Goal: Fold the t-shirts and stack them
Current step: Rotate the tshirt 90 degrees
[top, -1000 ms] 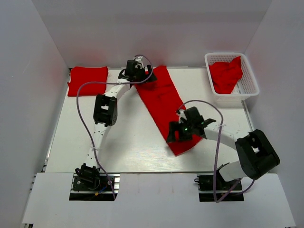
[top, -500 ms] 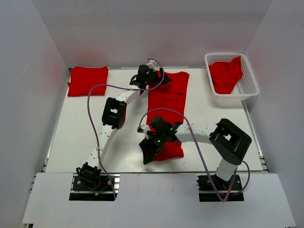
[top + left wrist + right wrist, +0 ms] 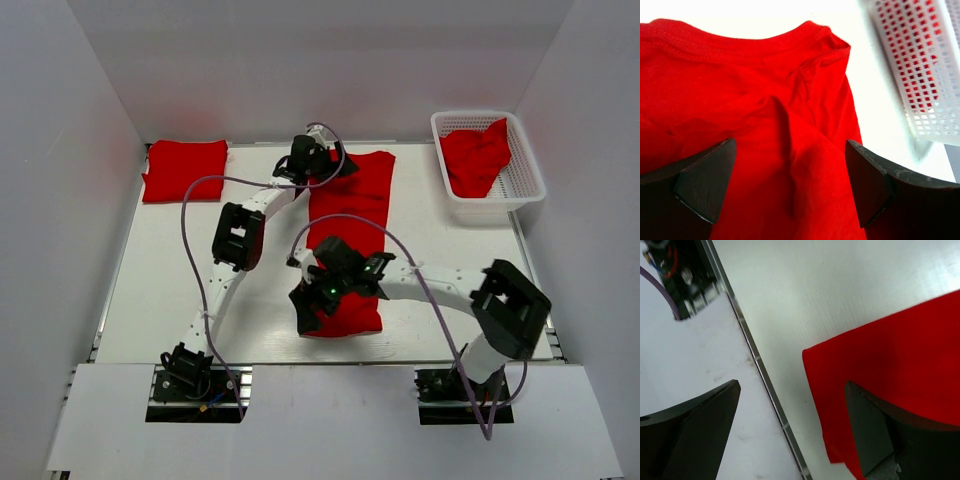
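The long folded t-shirt (image 3: 352,215), which was slanting across the table (image 3: 170,290) a second ago, now runs almost straight from far edge to near. The left gripper (image 3: 318,160) at its far end sits further right than before. The right gripper (image 3: 306,315) has swung left to the shirt's near-left corner, and its elbow (image 3: 512,305) has drawn inward.

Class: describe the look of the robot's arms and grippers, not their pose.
Both arms have white links and black joints: left arm, right arm. A purple-grey cable loops along each. The left gripper and right gripper have dark wedge-shaped fingers. A green light glows on the right wrist.
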Robot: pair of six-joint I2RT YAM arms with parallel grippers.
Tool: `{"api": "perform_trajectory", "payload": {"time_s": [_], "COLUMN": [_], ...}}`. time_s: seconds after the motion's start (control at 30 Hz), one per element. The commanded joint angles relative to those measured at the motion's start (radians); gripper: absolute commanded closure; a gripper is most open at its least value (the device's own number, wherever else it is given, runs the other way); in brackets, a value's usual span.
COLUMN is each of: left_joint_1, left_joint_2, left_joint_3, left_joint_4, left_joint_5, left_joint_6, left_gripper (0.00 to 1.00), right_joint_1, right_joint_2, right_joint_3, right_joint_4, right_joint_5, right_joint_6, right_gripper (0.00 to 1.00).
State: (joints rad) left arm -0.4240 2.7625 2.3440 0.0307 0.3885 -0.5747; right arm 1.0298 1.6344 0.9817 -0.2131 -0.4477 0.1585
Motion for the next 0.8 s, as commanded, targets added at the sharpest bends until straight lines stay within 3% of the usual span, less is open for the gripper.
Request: {"api": "perform_trajectory", "payload": {"time_s": [0.0,0.37,0.47,0.6,0.77], "left_joint_1": [0.024,0.013,-0.021,-0.056,-0.127], "left_joint_2": [-0.165,-0.507,-0.593,-0.604,-0.477], "left_joint_3": [-0.029,-0.222,-0.305,-0.423,-0.342], "left_joint_4": [-0.093,-0.342,-0.376,-0.301,-0.320], "left_joint_5": [-0.066,-0.167,-0.179,-0.018,0.064], "left_joint_6": [0.016,0.249,0.306,0.306,0.341], "left_gripper": [0.00,0.00,0.00,0.00,0.00], "right_joint_1": [-0.005,-0.017,-0.016,-0.020,-0.017], "right_joint_2": [-0.129,-0.398,-0.468,-0.521,-0.522], "right_joint_3": [0.049,-0.198,-0.261,-0.427,-0.475], "right_joint_4": [-0.069,-0.230,-0.220,-0.099,-0.007], "right_joint_5": [0.162,0.527,0.547,0.504,0.529], "right_joint_6": [0.052,0.360,0.412,0.428,0.380], "right_gripper": [0.10,0.10,0.10,0.10,0.10]}}
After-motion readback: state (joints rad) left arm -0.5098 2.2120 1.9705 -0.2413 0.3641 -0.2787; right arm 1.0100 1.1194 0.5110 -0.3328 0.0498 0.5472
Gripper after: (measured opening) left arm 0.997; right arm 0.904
